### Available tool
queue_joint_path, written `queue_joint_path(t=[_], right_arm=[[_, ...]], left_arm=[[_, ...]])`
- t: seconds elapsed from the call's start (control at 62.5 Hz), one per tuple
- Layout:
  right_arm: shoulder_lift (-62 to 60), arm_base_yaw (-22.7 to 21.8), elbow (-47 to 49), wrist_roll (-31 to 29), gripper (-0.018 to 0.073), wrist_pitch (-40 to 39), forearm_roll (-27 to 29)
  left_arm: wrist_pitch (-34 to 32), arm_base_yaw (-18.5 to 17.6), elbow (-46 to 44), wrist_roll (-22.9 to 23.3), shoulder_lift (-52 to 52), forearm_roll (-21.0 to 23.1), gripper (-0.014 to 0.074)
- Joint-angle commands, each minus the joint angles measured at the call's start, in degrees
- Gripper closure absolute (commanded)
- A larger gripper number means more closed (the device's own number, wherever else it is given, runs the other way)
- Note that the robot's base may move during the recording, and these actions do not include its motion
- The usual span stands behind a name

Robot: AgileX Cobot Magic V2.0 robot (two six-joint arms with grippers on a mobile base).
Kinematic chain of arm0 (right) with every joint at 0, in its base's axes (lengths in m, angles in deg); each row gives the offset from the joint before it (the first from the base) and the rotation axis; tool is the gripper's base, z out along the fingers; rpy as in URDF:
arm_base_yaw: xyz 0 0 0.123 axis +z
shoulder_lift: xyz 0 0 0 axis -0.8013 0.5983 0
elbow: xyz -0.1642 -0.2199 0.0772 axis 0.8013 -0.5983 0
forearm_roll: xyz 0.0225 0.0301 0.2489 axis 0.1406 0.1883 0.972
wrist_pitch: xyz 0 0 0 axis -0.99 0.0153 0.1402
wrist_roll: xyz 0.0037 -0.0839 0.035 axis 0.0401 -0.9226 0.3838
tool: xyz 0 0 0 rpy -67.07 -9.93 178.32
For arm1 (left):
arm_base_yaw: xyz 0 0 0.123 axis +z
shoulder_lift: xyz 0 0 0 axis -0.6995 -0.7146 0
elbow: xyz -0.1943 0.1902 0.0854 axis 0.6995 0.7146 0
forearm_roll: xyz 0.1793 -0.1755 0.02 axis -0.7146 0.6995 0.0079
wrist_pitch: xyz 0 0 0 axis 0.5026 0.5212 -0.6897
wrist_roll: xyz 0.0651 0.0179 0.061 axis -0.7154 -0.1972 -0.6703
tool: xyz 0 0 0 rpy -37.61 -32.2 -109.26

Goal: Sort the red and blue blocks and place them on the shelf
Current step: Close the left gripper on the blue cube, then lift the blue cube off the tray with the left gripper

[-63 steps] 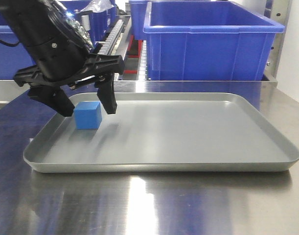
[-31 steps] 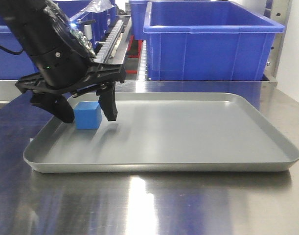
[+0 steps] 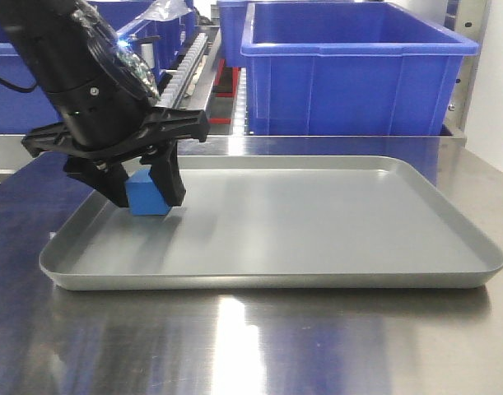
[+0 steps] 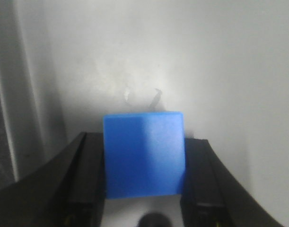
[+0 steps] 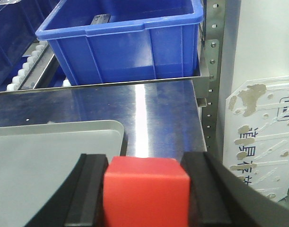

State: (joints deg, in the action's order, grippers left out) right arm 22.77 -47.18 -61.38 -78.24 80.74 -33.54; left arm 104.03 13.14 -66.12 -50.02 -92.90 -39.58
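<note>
The blue block (image 3: 147, 196) sits on the grey tray (image 3: 317, 239) near its back left corner. My left gripper (image 3: 144, 191) is shut on it, one black finger on each side; the left wrist view shows the blue block (image 4: 144, 153) clamped between the fingers against the tray floor. My right gripper (image 5: 145, 189) is shut on the red block (image 5: 145, 191) and holds it above the steel tabletop just right of the tray's corner. The right gripper does not show in the front view. The shelf's steel rail (image 5: 111, 84) and white rollers (image 5: 26, 71) lie behind.
A large blue tub (image 3: 358, 70) stands on the shelf behind the tray, also in the right wrist view (image 5: 120, 42). More blue tubs (image 3: 12, 90) are at the far left. A perforated steel upright (image 5: 211, 71) and a white wall sticker (image 5: 265, 137) are at the right.
My left gripper has come down and closed its fingers from either side onto the blue block, which stays in place on the tray.
</note>
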Motion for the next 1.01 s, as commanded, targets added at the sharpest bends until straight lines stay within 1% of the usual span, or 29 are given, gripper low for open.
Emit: queue_joint_path(t=[0.0, 0.08, 0.256, 0.416, 0.56, 0.72, 0.848, 0.944, 0.992], right_arm=[[0.0, -0.4, 1.7, -0.1, 0.0503, -5.2, -0.6], [0.0, -0.4, 1.7, -0.1, 0.0503, -5.2, -0.6], [0.0, -0.4, 1.7, -0.1, 0.0503, -5.2, -0.6], [0.0, -0.4, 1.7, -0.1, 0.0503, -5.2, -0.6], [0.0, -0.4, 1.7, -0.1, 0.0503, -5.2, -0.6], [0.0, -0.4, 1.7, -0.1, 0.0503, -5.2, -0.6], [0.0, -0.4, 1.7, -0.1, 0.0503, -5.2, -0.6], [0.0, -0.4, 1.7, -0.1, 0.0503, -5.2, -0.6], [0.0, -0.4, 1.7, -0.1, 0.0503, -5.2, -0.6]], left_arm=[[-0.6, 0.0, -1.5, 0.5, 4.3, -1.4, 0.0473], [0.2, 0.2, -1.5, 0.5, 6.1, -4.0, 0.0473], [3.0, 3.1, -1.5, 0.5, 12.0, -5.6, 0.0473], [4.6, 7.3, -1.1, 0.5, 18.9, -8.4, 0.0473], [4.0, 12.4, 1.9, 0.5, 27.6, -8.7, 0.0473], [1.1, 17.5, 8.6, 0.5, 36.9, -8.7, 0.0473], [-1.9, 21.0, 17.2, 0.5, 45.5, -8.7, 0.0473], [-3.6, 22.2, 23.8, 0.5, 51.2, -8.6, 0.0473], [-4.3, 22.2, 26.5, 0.5, 54.0, -8.6, 0.0473]])
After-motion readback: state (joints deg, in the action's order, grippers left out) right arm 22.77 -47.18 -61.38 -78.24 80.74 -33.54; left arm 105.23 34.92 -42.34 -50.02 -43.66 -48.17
